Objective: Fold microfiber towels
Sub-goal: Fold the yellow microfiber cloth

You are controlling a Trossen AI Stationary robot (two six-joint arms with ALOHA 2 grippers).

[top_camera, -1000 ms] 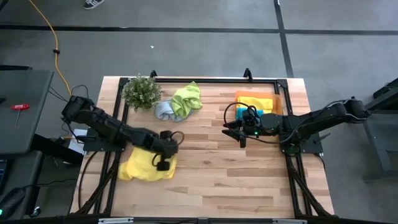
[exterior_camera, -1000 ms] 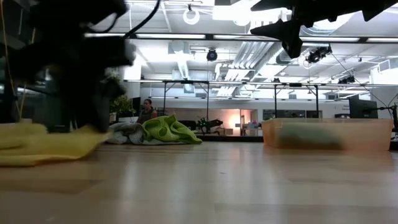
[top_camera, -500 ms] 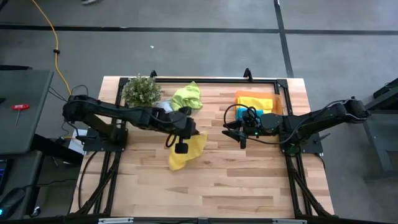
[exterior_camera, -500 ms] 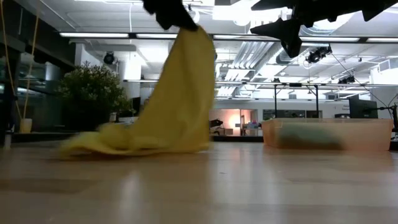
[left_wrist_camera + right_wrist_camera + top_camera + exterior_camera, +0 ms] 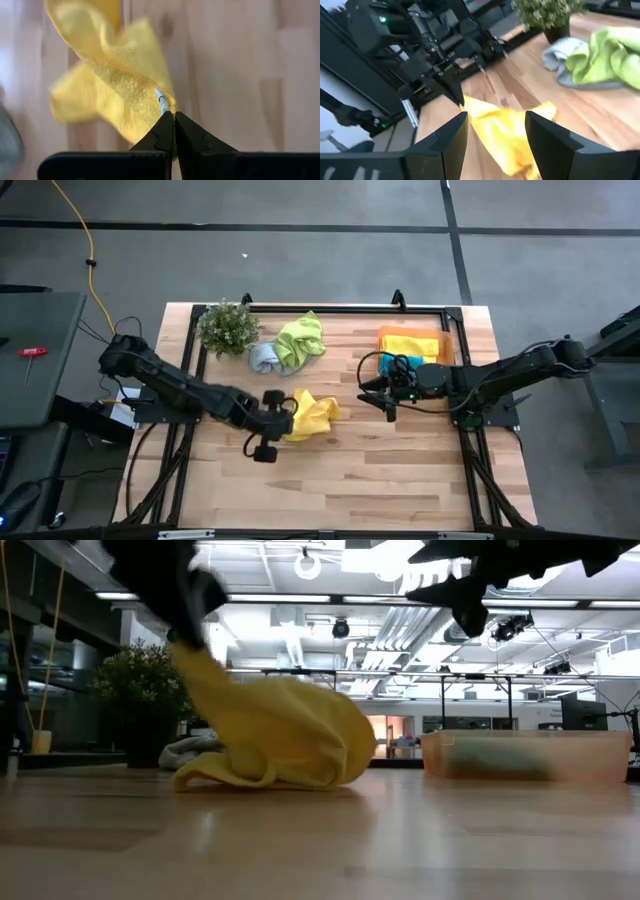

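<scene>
Pinching one corner of the crumpled yellow towel (image 5: 312,415) mid-frame, the left gripper (image 5: 283,418) (jaws fully closed) is raised over the table (image 5: 380,470).

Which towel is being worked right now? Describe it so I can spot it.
On the wooden table, look just left of centre, below the lime green towel. The crumpled yellow towel lies there alone, one edge pinched in the shut left gripper.

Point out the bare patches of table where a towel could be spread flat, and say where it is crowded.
Bare wood runs along the near edge of the table, below the left tool pinching the yellow towel and below the open right tool. The far edge is crowded: plant, lime green towel on a grey-blue one, orange tray.
</scene>
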